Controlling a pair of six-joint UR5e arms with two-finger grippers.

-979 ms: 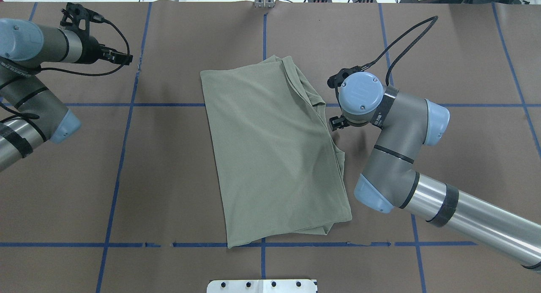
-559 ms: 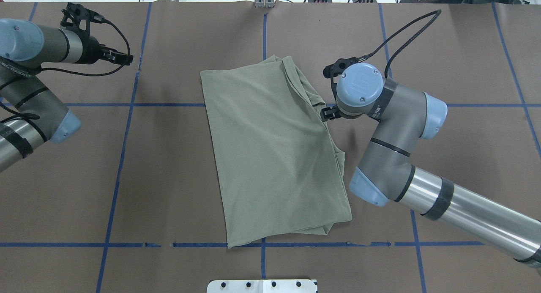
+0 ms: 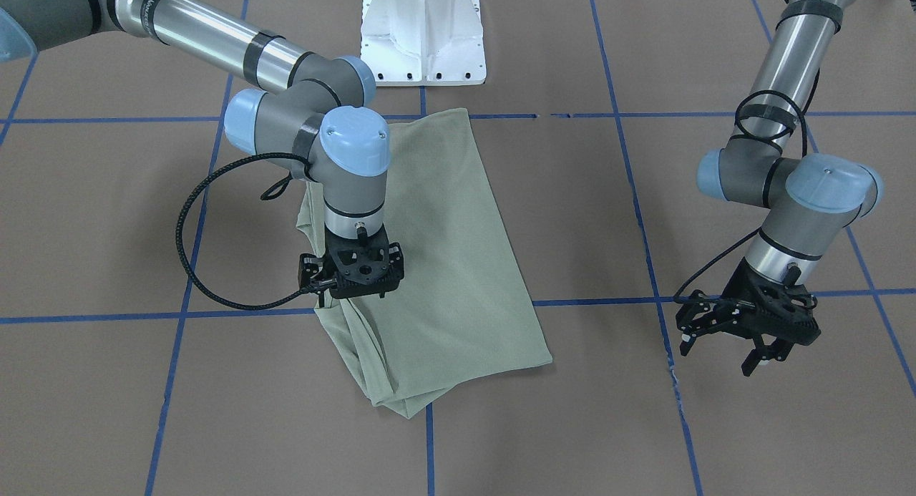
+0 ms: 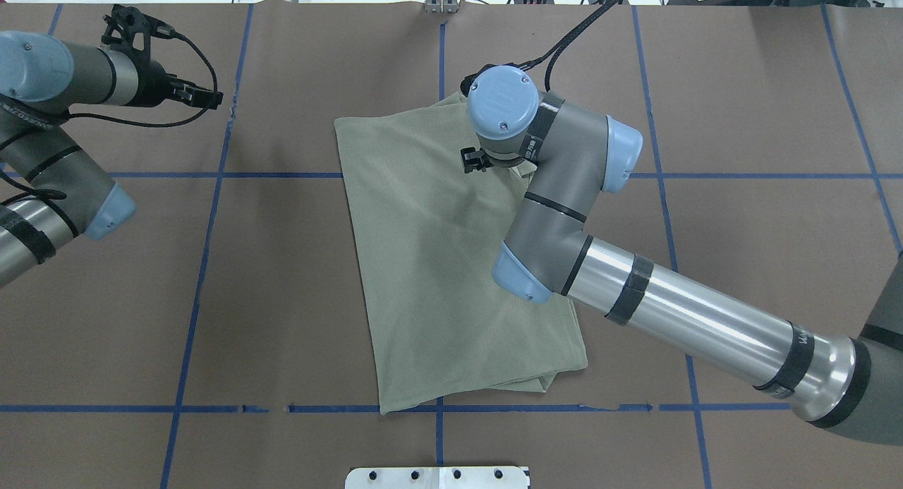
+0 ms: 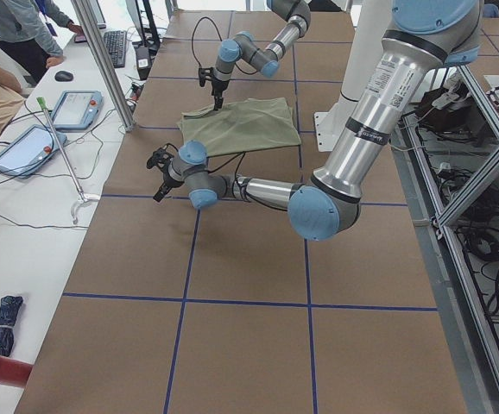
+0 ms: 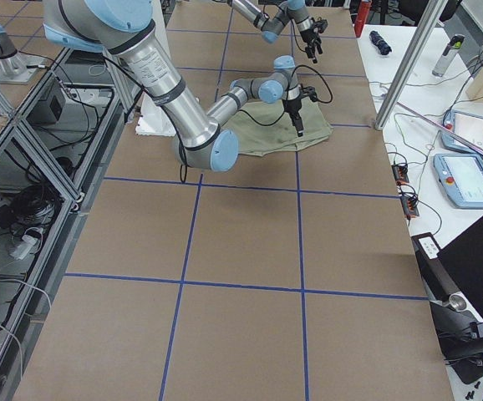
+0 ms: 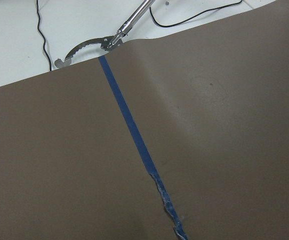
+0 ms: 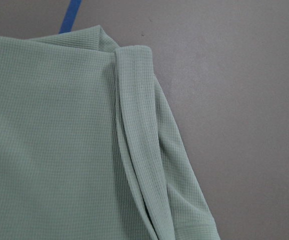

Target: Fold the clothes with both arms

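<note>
The pale green shirt (image 4: 437, 263) lies folded into a long strip in the middle of the brown table, with layered folds along its right edge (image 8: 134, 150). It also shows in the front view (image 3: 458, 253). My right gripper (image 3: 356, 280) points straight down just above the shirt's far right part, near the folded edge (image 4: 474, 161). Its fingers are open and hold nothing; the cloth lies flat beneath it. My left gripper (image 3: 719, 353) is open and empty, low over bare table far to the left (image 4: 207, 97), well apart from the shirt.
The white pedestal base (image 3: 422, 31) stands at the near table edge. Blue tape lines (image 4: 204, 263) cross the table. A metal tool (image 7: 109, 42) and cables lie past the far edge. A side bench with tablets (image 5: 72, 108) and people is beyond that edge.
My right arm has swung left and farther out, from beside the shirt's right edge to over its far right part. The shirt and my left arm have not moved.
</note>
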